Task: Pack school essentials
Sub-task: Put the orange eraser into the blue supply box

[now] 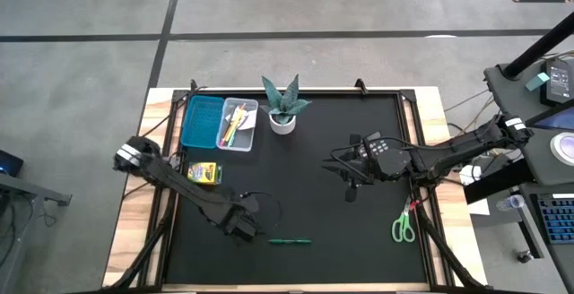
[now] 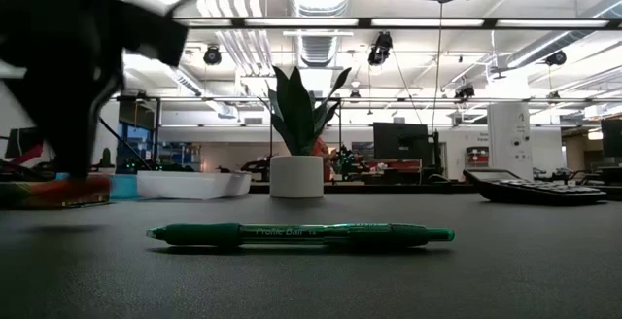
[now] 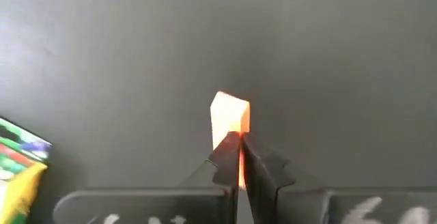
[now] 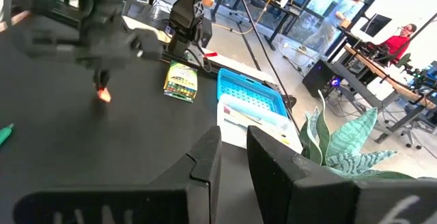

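We see the left gripper (image 3: 239, 157) clenched on a small orange-red eraser (image 3: 230, 116) above the black mat (image 1: 341, 142), the green pen (image 1: 290, 240) lying just beside it and the crayon box (image 1: 204, 172) near.

The middle of the desk (image 1: 305, 177) lies bare, a wide passage between the two arms. Along the far edge stand the blockers: the blue tray (image 1: 203, 120), the clear box of pens (image 1: 238, 125) touching it, and the potted plant (image 1: 284, 106) just beside, its leaves rising well above the low boxes. The yellow crayon box (image 1: 204, 173) sits close to the left arm. Near the front edge, the green pen (image 1: 290, 240) lies flat just beside the left gripper (image 1: 240, 229); the green-handled scissors (image 1: 404, 228) lie by the right edge.
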Controlling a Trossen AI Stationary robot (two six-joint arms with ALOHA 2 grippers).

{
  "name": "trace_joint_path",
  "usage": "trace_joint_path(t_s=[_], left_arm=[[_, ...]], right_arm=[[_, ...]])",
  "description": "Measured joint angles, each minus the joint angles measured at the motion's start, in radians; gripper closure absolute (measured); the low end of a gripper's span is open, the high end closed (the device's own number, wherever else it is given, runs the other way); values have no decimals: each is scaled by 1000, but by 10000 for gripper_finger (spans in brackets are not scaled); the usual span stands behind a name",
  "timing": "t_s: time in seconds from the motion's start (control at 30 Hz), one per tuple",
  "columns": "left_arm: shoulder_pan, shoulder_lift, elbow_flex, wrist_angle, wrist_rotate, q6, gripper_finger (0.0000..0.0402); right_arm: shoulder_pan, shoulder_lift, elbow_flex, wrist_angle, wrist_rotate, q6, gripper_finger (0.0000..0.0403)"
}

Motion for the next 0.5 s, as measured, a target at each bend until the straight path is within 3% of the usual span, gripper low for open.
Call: trace_joint_path(t_s=[0.37,0.5], left_arm=[[-1,-179,-7,18,-183,-25,401],[-15,-180,-10,146,-184,154,401]], right_arm=[[0,0,0,0,0,-1,342],[0,0,0,0,0,-1,342]])
